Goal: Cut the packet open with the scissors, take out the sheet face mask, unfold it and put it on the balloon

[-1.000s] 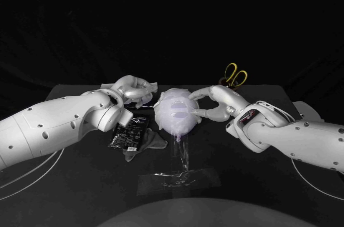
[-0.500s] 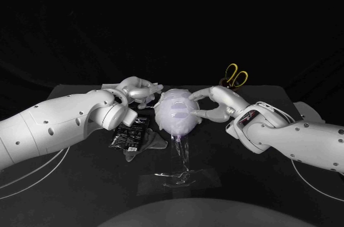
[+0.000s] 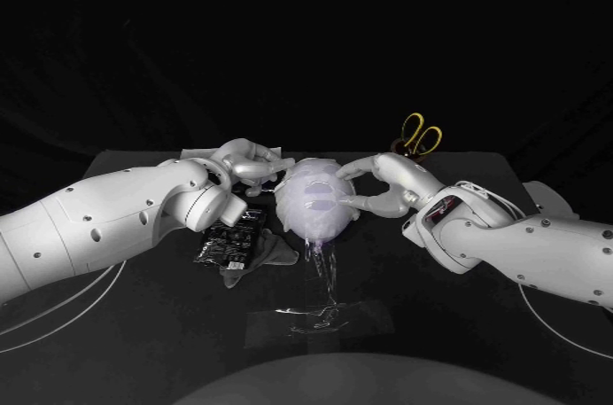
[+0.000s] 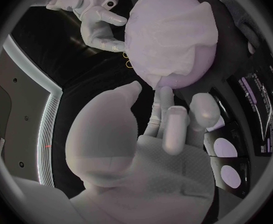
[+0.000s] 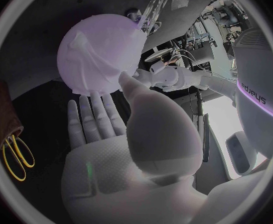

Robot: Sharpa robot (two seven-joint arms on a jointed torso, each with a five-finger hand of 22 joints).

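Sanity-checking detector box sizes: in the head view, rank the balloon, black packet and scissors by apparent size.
1. balloon: clearly largest.
2. black packet.
3. scissors: smallest as seen, but they are partly hidden and sit farther back, so their rank against the packet is unsure.

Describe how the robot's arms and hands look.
Left arm and right arm: rounded white shells with small dark dots; a dark label sits near the right wrist. Thin pale cables loop beside each. Left hand and right hand: silver, many-fingered.
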